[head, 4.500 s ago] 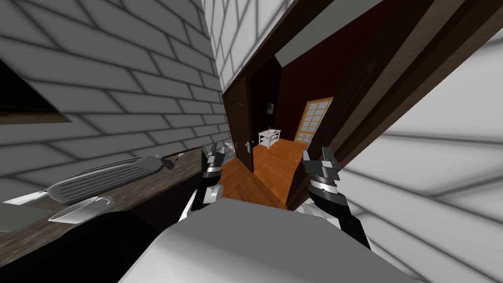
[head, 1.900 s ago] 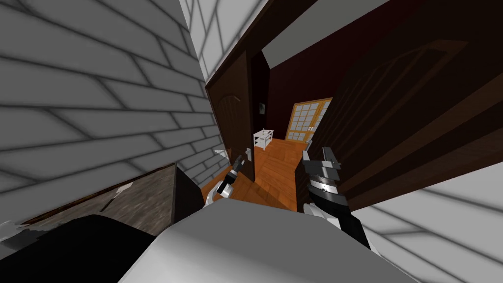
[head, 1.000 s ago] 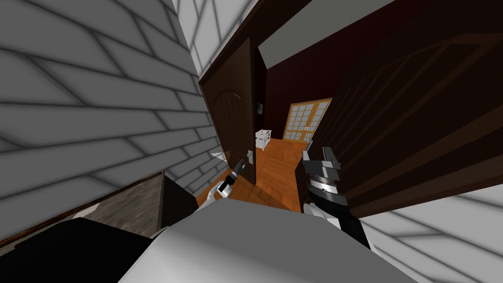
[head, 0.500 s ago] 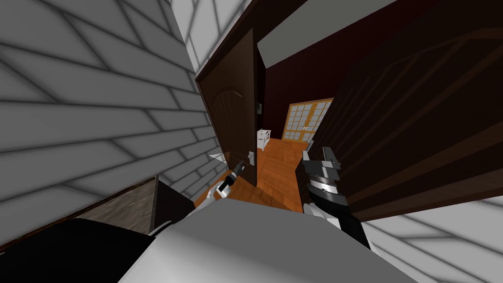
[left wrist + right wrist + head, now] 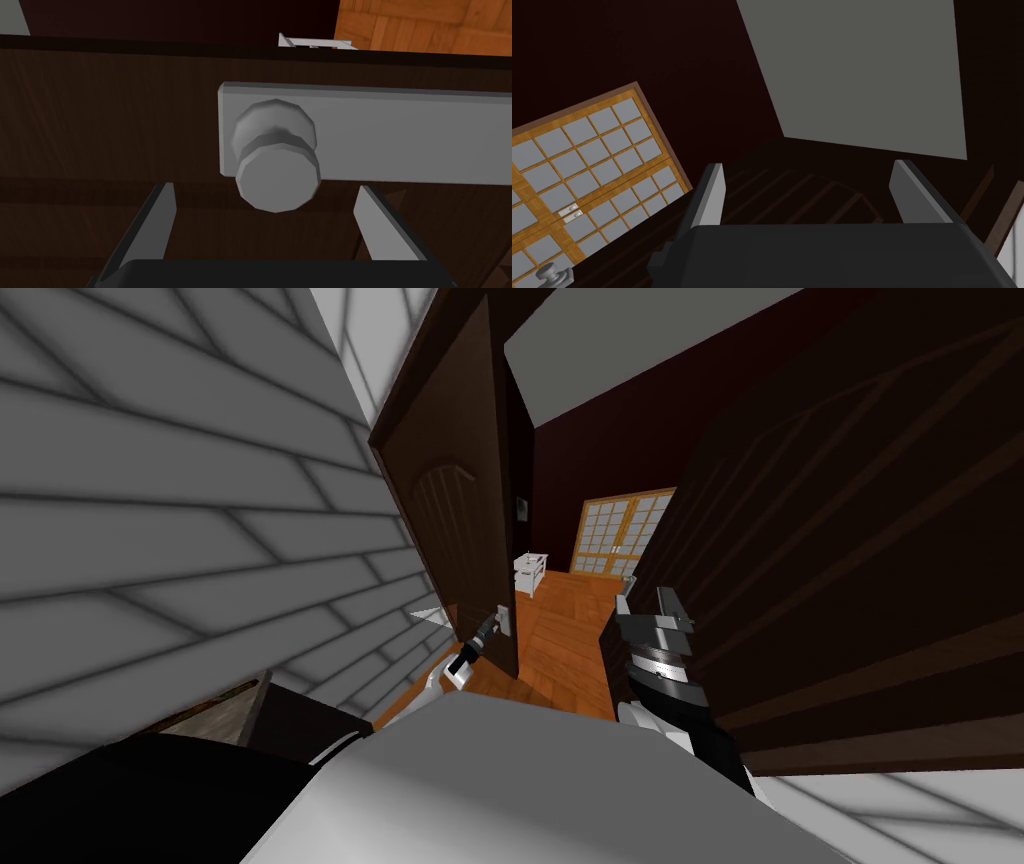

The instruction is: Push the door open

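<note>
Two dark brown door leaves frame the doorway in the head view: the left leaf [image 5: 450, 518] stands ajar and the right leaf [image 5: 850, 538] looms close on my right. My left gripper [image 5: 487, 628] is at the left leaf's grey handle plate [image 5: 505, 620]. In the left wrist view this gripper [image 5: 266, 186] is open, its fingers [image 5: 160, 220] on either side just below a round grey knob [image 5: 276, 160] on the plate [image 5: 410, 135], holding nothing. My right gripper [image 5: 655, 613] is raised beside the right leaf and open [image 5: 807, 167], with nothing in it.
Through the gap lie an orange wood floor [image 5: 560, 628], a small white table [image 5: 528, 571] and a glazed wood-framed door [image 5: 620, 533]. A grey brick wall [image 5: 180, 538] runs along my left, with a dark counter corner [image 5: 290, 718] low beside me. A small grey knob [image 5: 549, 272] shows by the right hand.
I have moved nearer the doorway and turned, so the counter slid away at the left and the left leaf looks larger. My left gripper reached to the knob and stays there.
</note>
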Motion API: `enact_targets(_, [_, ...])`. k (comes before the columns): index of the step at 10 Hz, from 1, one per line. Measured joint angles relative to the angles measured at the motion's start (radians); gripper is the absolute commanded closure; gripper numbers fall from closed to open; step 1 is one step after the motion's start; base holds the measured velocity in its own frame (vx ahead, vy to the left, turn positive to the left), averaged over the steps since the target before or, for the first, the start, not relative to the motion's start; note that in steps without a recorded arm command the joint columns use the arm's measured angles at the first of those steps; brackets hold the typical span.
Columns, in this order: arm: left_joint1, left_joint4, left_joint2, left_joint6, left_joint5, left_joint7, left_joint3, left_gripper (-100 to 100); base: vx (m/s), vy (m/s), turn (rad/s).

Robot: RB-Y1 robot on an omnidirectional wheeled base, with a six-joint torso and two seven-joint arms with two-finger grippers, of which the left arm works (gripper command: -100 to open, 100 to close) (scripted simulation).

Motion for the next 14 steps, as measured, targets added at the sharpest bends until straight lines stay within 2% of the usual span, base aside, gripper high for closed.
enact_targets(1, [-0.006, 0.010, -0.008, 0.001, 0.000, -0.004, 0.004, -100, 0.097, -0.019, -0.009])
enact_targets(2, [-0.007, 0.011, -0.009, 0.001, 0.000, -0.004, 0.004, 100, -0.010, 0.002, 0.011])
enact_targets(8, [-0.013, 0.009, -0.008, 0.003, 0.000, -0.004, 0.007, 100, 0.011, -0.006, -0.004])
enact_targets(11, [-0.016, 0.046, -0.025, 0.006, 0.000, -0.015, 0.023, 100, 0.154, -0.098, 0.032])
enact_targets(12, [-0.031, 0.069, -0.034, 0.005, 0.001, -0.020, 0.033, 100, 0.169, -0.107, 0.004])
enact_targets(14, [-0.032, 0.062, -0.040, 0.014, 0.002, -0.029, 0.054, 100, 0.128, -0.075, 0.007])
